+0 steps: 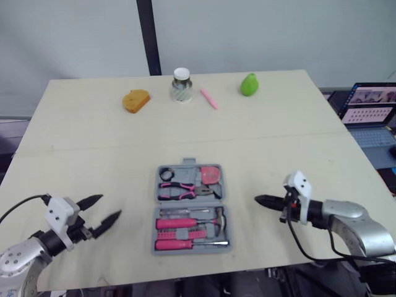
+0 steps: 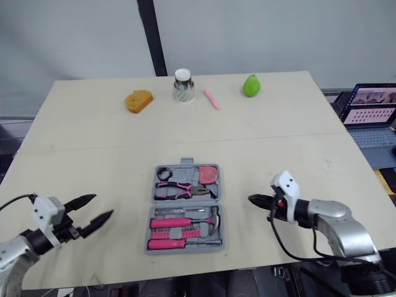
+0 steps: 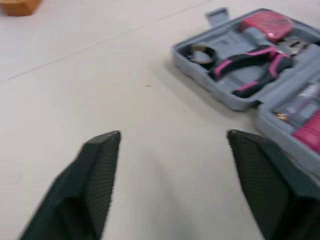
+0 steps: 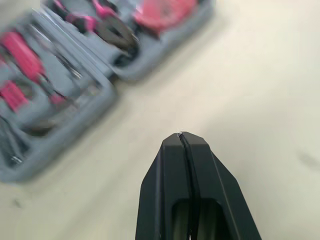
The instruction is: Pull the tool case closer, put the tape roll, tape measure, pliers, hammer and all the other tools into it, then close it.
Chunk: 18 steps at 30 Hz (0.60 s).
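Left gripper [image 1: 110, 206] spread, right gripper [image 1: 257, 199] clenched empty, over beige table [image 1: 93, 142]; laptop [image 1: 371, 114] beyond right edge.

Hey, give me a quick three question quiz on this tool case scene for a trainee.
1. True or false: the tool case lies open on the table.
2. The right gripper has its jaws: A) wide open B) shut, empty C) gripping a tool.
3. Name the pink-handled tool sharing the tape measure's half of the case.

Key: 1 true; 2 B; 3 pliers.
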Tool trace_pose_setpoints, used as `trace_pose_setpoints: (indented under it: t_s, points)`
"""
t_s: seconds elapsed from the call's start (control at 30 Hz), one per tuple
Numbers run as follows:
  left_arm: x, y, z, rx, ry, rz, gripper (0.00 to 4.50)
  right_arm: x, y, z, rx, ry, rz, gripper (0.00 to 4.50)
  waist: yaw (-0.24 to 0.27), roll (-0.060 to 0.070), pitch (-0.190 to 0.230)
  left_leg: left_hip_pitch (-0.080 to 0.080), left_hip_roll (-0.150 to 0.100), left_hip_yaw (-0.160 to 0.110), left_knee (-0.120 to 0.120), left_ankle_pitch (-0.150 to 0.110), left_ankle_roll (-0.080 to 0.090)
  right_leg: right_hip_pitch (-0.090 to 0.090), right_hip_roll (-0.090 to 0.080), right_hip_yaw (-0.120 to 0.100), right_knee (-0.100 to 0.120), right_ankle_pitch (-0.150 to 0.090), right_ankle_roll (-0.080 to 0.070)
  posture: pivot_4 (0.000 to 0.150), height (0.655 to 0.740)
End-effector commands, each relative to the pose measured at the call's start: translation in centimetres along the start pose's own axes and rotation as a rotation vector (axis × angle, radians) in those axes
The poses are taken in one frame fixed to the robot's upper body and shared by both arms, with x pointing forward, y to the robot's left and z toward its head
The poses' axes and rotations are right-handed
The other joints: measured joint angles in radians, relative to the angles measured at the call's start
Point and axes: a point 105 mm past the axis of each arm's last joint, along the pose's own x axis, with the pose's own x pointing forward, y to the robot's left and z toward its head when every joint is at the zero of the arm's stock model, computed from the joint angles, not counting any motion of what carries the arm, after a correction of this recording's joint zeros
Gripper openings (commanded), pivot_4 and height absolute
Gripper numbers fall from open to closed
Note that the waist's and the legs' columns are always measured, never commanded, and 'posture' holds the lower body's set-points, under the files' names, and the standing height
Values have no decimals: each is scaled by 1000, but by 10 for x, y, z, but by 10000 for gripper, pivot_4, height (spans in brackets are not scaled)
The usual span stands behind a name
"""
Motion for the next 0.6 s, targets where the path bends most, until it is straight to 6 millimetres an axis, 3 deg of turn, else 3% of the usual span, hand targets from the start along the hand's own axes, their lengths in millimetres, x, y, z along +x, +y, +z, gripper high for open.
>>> trace_pose_setpoints:
  t_s: [0.03,0.13,0.43,0.6]
  points:
    - [-4,12,3,25,-15,35,15273,-12,-16,0,-54,-12,-45,0,1,0,0,0,0,0,0,0,0,0,0,0,0,0,0,1500,7400]
    - [1,12,-1,22,-8,24,88,-9,-22,-1,-60,-22,-68,0,1,0,0,0,0,1,0,0,0,0,0,0,0,0,0,1500,7400]
    - [17,-11,-5,9,11,-69,88,18,-5,13,-104,-49,28,0,2,1,1,0,1,1,0,0,-1,0,-1,0,0,0,0,1500,7400]
    - [36,-31,-10,-6,38,-156,88,34,7,13,-140,-9,74,0,4,1,1,0,1,1,0,0,-1,0,-1,1,0,0,0,1500,7400]
